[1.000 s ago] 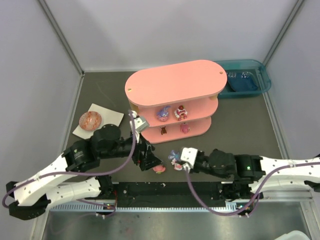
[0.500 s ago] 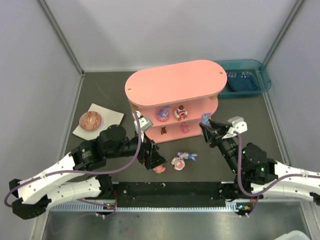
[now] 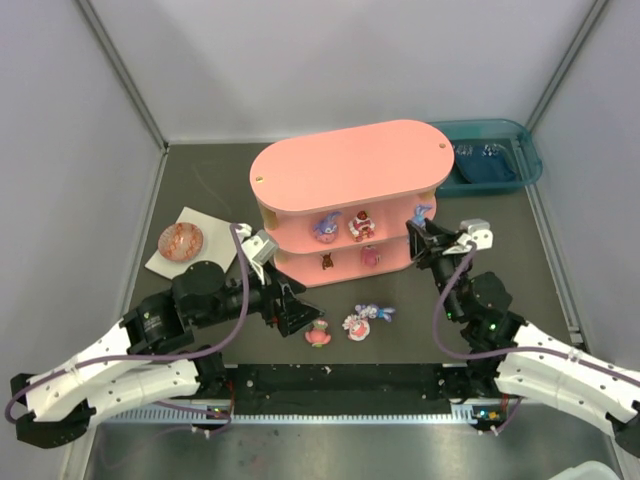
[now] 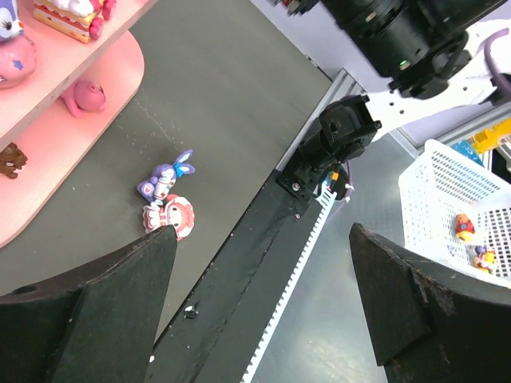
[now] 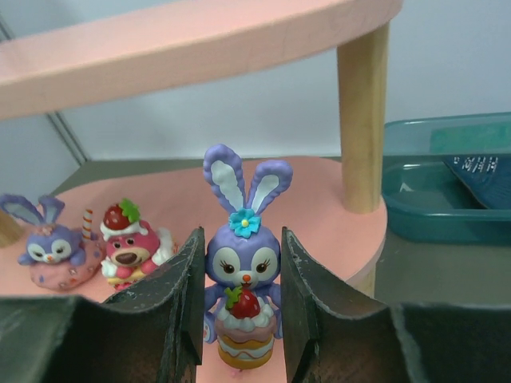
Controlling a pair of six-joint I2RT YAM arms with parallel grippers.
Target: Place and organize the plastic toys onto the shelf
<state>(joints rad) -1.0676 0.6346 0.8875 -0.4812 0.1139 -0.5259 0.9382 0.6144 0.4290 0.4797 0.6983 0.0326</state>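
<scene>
The shelf (image 3: 345, 175) holds four toys (image 3: 361, 225) as before; the teal bin (image 3: 525, 160) holds a dark blue thing (image 3: 490, 167). The right gripper (image 5: 239, 303), clenched on the purple bunny figurine (image 5: 242, 263), has risen from the table (image 3: 210, 190) to the middle tier's right end. The left gripper (image 4: 262, 239) is released, near three toys (image 3: 355, 324) on the table.

no legible text or labels

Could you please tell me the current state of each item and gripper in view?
Shelf: upright, top bare.
Shelved toys: four, on the two lower tiers.
Left gripper: open, empty.
Right gripper: shut on bunny.
Bunny: upright, at the middle tier's right end.
Loose toys: three on the table.
Bin: holding something dark blue.
Ball: resting on white sheet.
</scene>
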